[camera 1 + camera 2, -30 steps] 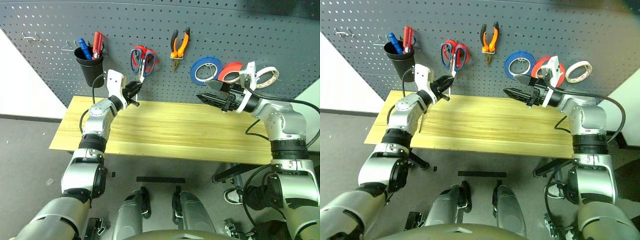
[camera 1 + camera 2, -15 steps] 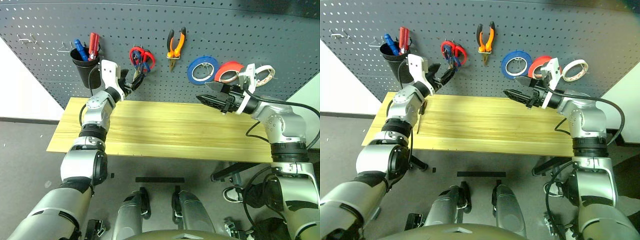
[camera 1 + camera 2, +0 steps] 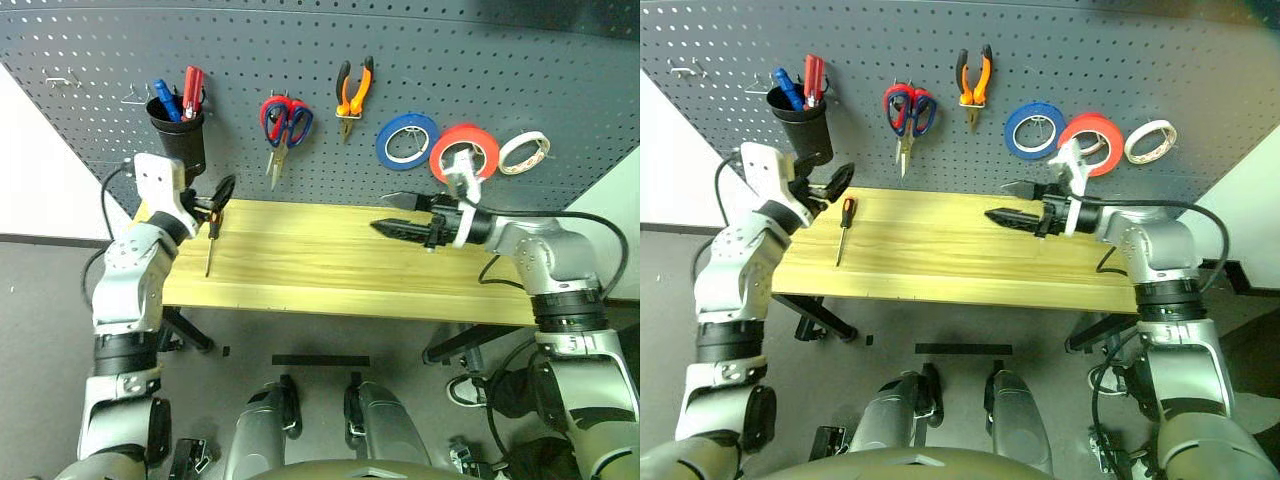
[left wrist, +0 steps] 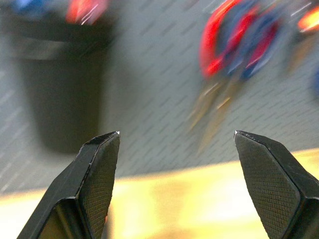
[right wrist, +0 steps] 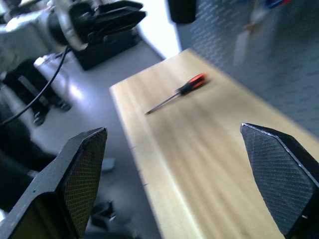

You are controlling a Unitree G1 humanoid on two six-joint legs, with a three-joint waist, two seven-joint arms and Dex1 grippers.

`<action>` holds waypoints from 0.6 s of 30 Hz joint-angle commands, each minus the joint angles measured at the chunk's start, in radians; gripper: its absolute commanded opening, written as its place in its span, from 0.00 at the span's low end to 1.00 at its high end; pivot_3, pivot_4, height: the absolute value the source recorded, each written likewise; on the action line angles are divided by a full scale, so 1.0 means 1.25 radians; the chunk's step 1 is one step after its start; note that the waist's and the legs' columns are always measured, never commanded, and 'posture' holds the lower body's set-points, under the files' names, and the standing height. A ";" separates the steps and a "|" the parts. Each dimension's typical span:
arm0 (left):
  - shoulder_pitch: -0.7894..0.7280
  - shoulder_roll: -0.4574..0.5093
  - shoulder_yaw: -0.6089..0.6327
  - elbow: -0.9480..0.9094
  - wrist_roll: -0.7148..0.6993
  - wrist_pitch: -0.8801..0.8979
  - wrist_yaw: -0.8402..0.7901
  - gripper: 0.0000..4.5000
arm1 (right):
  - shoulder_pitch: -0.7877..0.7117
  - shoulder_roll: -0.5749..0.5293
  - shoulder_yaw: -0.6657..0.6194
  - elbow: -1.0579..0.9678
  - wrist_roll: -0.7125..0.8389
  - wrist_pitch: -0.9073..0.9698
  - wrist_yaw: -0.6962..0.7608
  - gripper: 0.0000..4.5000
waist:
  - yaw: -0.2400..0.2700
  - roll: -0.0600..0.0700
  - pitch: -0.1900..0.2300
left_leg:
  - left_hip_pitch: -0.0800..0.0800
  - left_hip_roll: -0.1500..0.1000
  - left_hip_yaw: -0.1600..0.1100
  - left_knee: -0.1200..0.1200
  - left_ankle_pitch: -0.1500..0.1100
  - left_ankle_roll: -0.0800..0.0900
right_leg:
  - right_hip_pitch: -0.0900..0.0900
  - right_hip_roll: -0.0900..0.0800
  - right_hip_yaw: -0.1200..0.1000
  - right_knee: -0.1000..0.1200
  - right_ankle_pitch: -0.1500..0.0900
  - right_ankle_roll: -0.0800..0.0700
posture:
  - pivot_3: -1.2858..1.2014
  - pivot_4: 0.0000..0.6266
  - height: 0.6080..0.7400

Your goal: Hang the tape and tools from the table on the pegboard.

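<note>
Pegboard: we see a dark grey perforated pegboard (image 3: 480, 60) rising behind the long light yellowish wooden table (image 3: 340, 270).
Tape: the bright orange-red roll of tape (image 3: 465, 152) hangs on the board between a blue roll of tape (image 3: 407, 141) and a thin pale roll (image 3: 525, 151).
Scissors: 2 pairs hang overlapped on 1 spot, the dark-handled scissors (image 3: 298, 124) against the red-handled scissors (image 3: 271, 112).
Pliers: the orange-and-black pointed pliers (image 3: 353, 95) hang just beside them.
Screwdriver: the small orange-and-black screwdriver (image 3: 843, 227) lies flat on the table's left end.
Cup: a black cup (image 3: 178, 133) on the board holds a blue and a red screwdriver.
Left gripper (image 3: 221, 193): we find its fingers apart and empty, above the screwdriver's handle end.
Right gripper (image 3: 396, 214): fingers wide apart, empty, over the table's middle, pointing left.
</note>
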 commanded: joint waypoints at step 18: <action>-0.174 0.051 -0.006 0.301 0.071 0.103 0.082 0.85 | -0.188 0.133 0.118 0.208 -0.140 -0.033 -0.003 1.00 | 0.057 -0.005 0.027 | -0.001 0.004 0.015 -0.015 0.006 -0.009 | -0.016 -0.006 -0.001 -0.009 0.010 -0.008 | 0.54 0.55 1.00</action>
